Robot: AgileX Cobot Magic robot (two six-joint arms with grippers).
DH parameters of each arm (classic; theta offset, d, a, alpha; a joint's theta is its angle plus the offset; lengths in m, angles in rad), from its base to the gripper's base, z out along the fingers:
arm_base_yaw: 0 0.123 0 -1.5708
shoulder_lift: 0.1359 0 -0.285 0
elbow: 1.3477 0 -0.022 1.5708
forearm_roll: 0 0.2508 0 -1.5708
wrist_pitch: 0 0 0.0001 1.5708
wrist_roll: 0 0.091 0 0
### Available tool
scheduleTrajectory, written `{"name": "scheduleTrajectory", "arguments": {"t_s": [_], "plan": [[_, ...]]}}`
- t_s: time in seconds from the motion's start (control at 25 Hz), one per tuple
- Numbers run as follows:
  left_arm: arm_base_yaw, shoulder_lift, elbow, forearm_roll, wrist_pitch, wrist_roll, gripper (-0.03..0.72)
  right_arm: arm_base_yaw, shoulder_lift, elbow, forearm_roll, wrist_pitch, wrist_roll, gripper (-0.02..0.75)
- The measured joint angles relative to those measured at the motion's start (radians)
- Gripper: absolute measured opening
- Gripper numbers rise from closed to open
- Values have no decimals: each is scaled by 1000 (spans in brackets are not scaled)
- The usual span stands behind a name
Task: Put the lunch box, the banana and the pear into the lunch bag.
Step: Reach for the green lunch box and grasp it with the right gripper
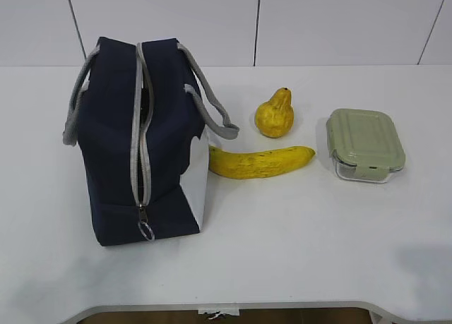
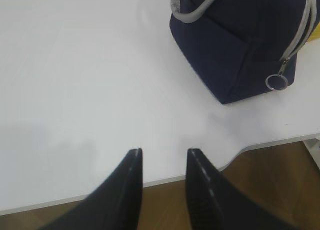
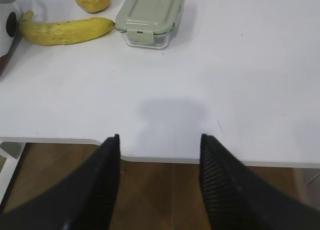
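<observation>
Lunch box [image 3: 150, 17] far ahead of right gripper [image 3: 160, 140], long axis running away — fingers spread wide, holding nothing. Left gripper [image 2: 164, 155] parted, empty, nearer lunch bag [image 2: 240, 44].

Upright navy lunch bag [image 1: 134, 144], zipper open; right of it banana [image 1: 261, 162], pear [image 1: 275, 114], green-lidded lunch box [image 1: 364, 145].

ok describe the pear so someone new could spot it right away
Start at the boxy navy-blue fabric lunch bag on the left of the white table. Right of it lies a long yellow banana; just behind sits the plump yellow pear, upright, narrow-necked, brown-blotched.
</observation>
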Motion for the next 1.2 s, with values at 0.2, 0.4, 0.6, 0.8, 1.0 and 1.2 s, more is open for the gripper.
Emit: {"name": "scheduleTrajectory", "arguments": {"t_s": [0.2,0.4,0.6,0.8,1.0,1.2], "plan": [[0,0,0,0,0,0,226,0,0,0,0,0,0,401],[0,0,0,0,0,0,226,0,0,0,0,0,0,401],[0,0,0,0,0,0,226,0,0,0,0,0,0,401],[0,0,0,0,0,0,226,0,0,-19,-21,0,7,401],[0,0,0,-2,0,0,226,0,131,-50,-38,-2,62,401],[0,0,0,-2,0,0,226,0,309,-81,-38,-23,71,401]]}}
